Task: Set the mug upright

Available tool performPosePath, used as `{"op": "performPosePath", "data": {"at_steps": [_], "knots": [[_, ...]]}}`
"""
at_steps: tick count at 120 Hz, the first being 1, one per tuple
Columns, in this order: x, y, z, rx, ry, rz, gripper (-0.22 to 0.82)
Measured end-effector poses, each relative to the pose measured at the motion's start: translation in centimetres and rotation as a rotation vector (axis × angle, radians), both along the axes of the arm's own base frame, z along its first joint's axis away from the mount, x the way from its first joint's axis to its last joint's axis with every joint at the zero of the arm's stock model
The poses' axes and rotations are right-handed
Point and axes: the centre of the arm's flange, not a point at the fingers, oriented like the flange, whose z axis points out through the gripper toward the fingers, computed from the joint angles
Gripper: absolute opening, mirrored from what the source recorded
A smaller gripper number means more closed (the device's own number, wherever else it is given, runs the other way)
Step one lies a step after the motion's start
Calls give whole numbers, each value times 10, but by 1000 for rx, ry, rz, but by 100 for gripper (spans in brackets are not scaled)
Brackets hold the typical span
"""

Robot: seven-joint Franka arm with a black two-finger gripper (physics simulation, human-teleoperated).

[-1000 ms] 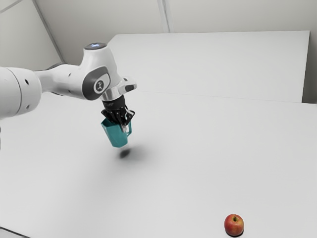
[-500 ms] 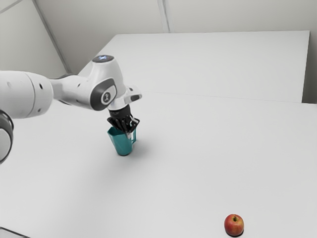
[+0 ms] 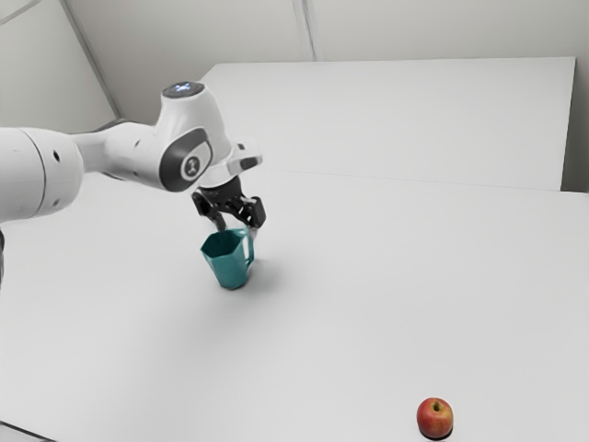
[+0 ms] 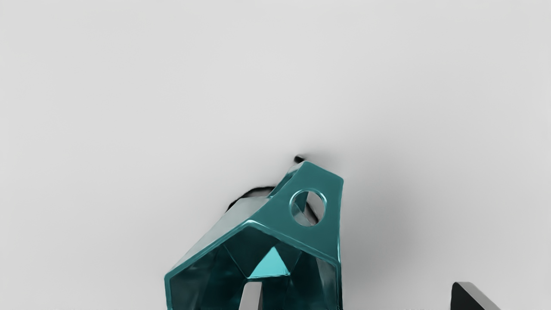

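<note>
One mug point(image 3: 229, 270) stands upright on our worktop point(image 3: 368, 304).
Our fingers point(image 4: 465, 299) gape wide, empty, likely so its base bears it.

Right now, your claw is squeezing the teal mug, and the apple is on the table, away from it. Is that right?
Not quite: my claw isn't squeezing the teal mug. The wrist view shows it open, one finger over the mug's opening and the other out past its side. The apple is on the table, away from the mug, as you said.
</note>
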Motion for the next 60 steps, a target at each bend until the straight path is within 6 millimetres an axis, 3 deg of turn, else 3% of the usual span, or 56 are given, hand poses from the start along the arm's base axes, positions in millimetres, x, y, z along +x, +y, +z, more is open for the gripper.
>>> {"op": "performPosePath", "data": {"at_steps": [24,60], "knots": [[-7,-1,52,1,-66,-2,55],[2,-12,139,16,-93,-14,59]]}}
